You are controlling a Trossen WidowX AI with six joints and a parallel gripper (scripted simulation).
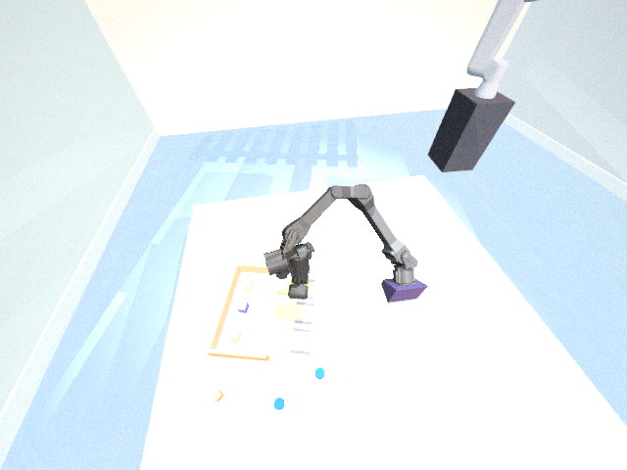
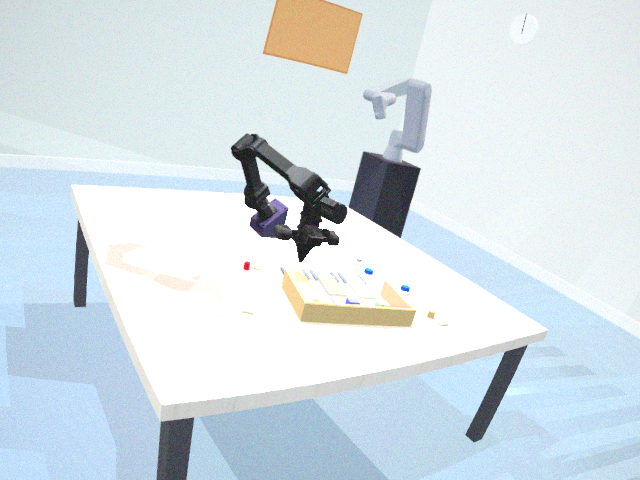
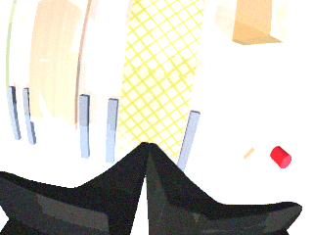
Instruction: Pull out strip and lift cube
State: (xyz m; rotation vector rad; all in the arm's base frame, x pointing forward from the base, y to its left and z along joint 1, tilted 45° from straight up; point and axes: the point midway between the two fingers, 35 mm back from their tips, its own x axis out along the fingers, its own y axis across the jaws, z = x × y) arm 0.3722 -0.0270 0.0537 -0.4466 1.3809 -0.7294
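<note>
Jaws on the gripper (image 3: 145,152) are pinched fully together with nothing between them, tips right at the near end of the yellow cross-hatched strip (image 3: 164,66). Left of them run pale strips with blue tabs (image 3: 85,125), all leading into the tan tray (image 2: 341,313). Labelled cube can't be made out; no readable writing.

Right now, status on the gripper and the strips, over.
Gripper shut, tips together over the near end of the yellow cross-hatched strip. Hold on the strip unclear. Labelled cube not made out. Red peg lies well aside.
</note>
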